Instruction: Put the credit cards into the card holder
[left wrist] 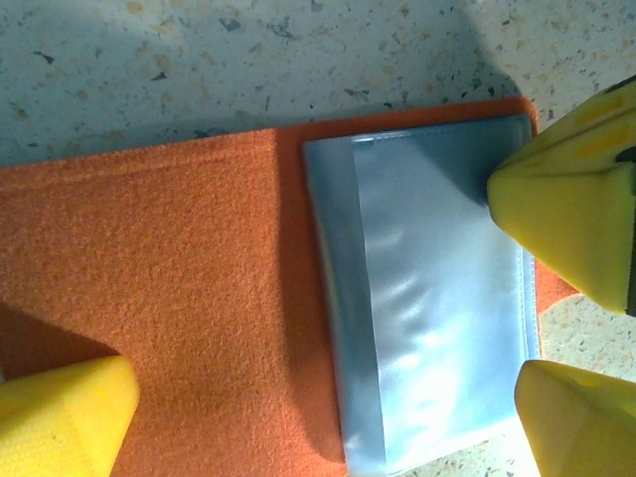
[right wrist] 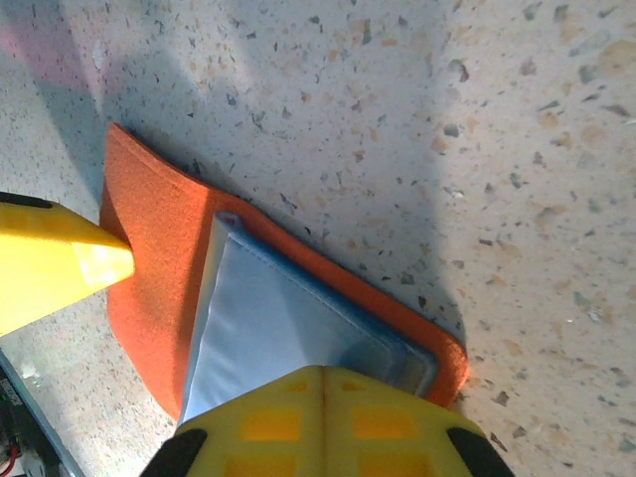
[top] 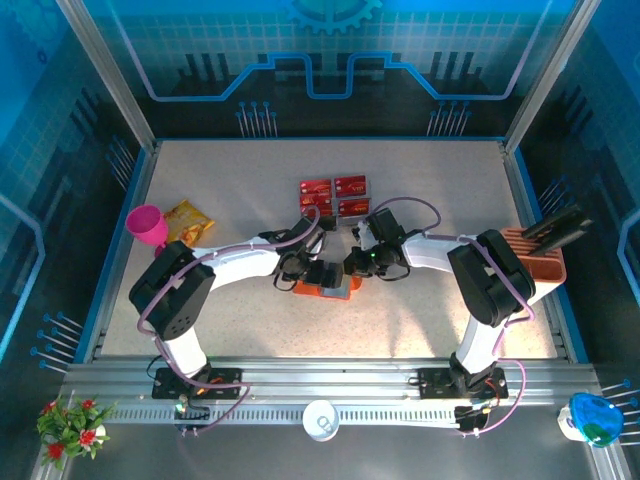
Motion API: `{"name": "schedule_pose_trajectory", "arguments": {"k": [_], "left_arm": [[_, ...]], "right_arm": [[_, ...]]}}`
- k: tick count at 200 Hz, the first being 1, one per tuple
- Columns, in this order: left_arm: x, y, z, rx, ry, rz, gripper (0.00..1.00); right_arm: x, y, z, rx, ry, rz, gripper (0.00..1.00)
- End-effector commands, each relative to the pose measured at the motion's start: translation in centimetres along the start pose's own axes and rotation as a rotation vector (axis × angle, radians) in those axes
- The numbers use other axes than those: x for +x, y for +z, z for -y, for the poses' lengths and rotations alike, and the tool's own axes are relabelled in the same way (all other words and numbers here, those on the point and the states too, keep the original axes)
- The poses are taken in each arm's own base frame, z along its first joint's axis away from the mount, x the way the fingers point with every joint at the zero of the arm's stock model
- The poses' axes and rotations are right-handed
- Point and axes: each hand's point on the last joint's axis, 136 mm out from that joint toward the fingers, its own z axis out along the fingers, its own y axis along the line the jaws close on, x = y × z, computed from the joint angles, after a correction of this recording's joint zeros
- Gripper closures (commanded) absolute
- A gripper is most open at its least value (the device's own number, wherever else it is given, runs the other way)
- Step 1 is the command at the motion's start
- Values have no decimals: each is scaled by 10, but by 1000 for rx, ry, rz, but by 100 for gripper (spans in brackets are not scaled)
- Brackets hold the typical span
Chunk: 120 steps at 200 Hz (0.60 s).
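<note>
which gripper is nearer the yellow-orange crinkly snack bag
Left. The left gripper is at the orange-red folding wallet's left end, toward the bag; the right gripper is at its right end, farther off.

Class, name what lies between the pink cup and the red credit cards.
A yellow-orange snack bag, right beside the pink cup, well short of the credit cards; the top view shows it.

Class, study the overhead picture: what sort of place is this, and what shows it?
Probably a robot lab test cell, not a home: aluminium frame posts with blue printed panels enclose the speckled table, two arms are bolted to a rail at its near edge, and credit cards lie in a neat block.
</note>
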Motion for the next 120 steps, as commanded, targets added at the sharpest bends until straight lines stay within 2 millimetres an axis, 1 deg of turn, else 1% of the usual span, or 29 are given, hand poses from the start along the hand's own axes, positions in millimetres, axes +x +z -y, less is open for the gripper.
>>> {"name": "schedule_pose_trajectory", "arguments": {"k": [1,36,80,110,120], "left_arm": [[20,9,-13,-32,14,-50,1],[21,8,-13,-23,-6,-34,1],[23,8,-16,-24,-26,-19,1],[26,8,-26,-75,-25,-26,1],[27,9,-31,-102,-22,-35,3]], "right_arm": [[11,2,9,50,3,-37,100],[10,8,6,43,1,-56,100],[8,22,-8,21,-18,-84,100],[3,24,-14,14,-16,-78,100],[2,24,-14,16,-12,-76,100]]}}
